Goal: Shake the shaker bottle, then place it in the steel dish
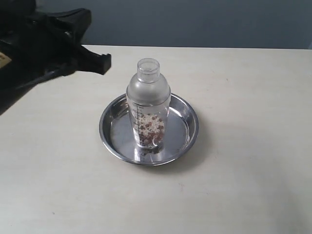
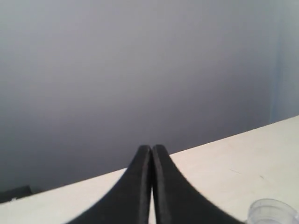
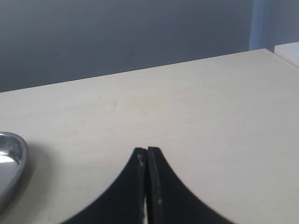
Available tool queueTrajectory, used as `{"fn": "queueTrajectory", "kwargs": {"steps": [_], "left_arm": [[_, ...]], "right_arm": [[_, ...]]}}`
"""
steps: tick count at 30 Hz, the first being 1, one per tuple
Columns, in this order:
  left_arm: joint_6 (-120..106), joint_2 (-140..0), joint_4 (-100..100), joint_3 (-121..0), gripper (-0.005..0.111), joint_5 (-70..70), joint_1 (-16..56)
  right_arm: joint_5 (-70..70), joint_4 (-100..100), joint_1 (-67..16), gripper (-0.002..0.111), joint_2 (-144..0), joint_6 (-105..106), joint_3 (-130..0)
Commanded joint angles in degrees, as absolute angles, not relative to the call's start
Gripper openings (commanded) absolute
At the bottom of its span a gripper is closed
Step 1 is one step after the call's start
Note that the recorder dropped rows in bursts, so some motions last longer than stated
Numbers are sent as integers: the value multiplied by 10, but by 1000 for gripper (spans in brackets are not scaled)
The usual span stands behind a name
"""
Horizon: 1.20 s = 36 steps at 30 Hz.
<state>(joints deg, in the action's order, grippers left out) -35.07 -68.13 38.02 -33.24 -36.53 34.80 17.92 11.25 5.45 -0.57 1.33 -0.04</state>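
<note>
The clear shaker bottle (image 1: 148,105) stands upright in the middle of the steel dish (image 1: 111,127), with brown and white grains in its lower part. Its round cap (image 2: 272,211) shows at a corner of the left wrist view. My left gripper (image 1: 101,63) hangs above the table to the upper left of the bottle, apart from it, shut with nothing between its fingers (image 2: 152,150). The right gripper (image 3: 147,151) is also shut and empty; only the dish's rim (image 3: 11,161) shows in its view. The right arm is outside the exterior view.
The pale table (image 1: 243,161) spreads all round the dish. A dark grey wall (image 1: 195,22) runs behind the table's far edge. The left arm's black body (image 1: 34,44) fills the upper left corner.
</note>
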Motion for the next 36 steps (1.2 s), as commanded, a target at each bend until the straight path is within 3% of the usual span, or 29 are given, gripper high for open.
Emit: {"fn": "queueTrajectory", "kwargs": {"steps": [1,6,10,13,15,19,21,27,29,33,36], "left_arm": [[-380,-647,540,-329,0,-355,349],[-380,-631,568,-329,0,-362,349],[-382,-602,564,-328,0,-447,349],[-498,-519,537,-322,0,-377,341],[-510,-468,505,-322,0,-241,291],[-486,-351,516,-322,0,44,114],[-486,-301,498,-322,0,91,73],[-476,-249,515,-315,0,92,40],[-410,-245,462,-297,0,81,39],[21,-220,107,-237,0,80,22],[76,-183,29,-182,0,69,15]], "right_arm": [[175,112,57,-1,-3,14,0],[175,112,57,-1,-3,14,0],[175,112,57,-1,-3,14,0],[175,112,57,-1,-3,14,0],[175,112,57,-1,-3,14,0],[175,112,57,-1,-3,14,0],[175,112,57,-1,-3,14,0],[175,112,57,-1,-3,14,0],[175,112,57,-1,-3,14,0],[175,112,57,-1,-3,14,0],[175,112,57,-1,-3,14,0]]}}
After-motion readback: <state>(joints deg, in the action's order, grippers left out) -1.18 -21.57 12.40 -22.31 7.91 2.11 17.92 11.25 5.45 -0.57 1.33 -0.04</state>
